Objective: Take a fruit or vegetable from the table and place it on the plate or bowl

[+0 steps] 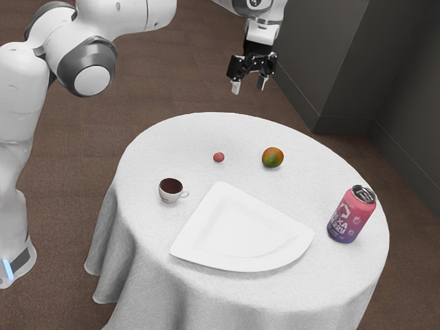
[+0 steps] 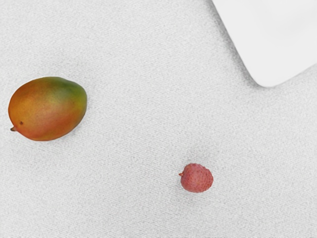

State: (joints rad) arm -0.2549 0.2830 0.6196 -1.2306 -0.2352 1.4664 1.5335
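The mango [image 1: 272, 157] lies on the round table [image 1: 172, 137], on the far part of the white cloth [image 1: 137, 227]. It is orange, red and green. A small pink-red lychee [image 1: 218, 157] lies near it, toward the exterior view's left, and the two fruits do not touch. Closer to the camera sits a big white plate [image 1: 240, 230], and both fruits are apart from it, out on the cloth. A little white cup [image 1: 170, 190] with a dark drink stands just beside the plate, on the exterior view's left. A pink can [image 1: 351, 214] stands upright near the table's edge, on the exterior view's right. The white arm [image 1: 89, 62] comes in from the upper left. Its black gripper [image 1: 248, 87] hangs high over the far edge of the table, well above the mango. Its two fingers point down and are apart, and they hold nothing. In the wrist view the mango [image 2: 47, 108] and the lychee [image 2: 196, 178] lie on the cloth under the hand, with a round corner of the plate [image 2: 277, 34] near them.
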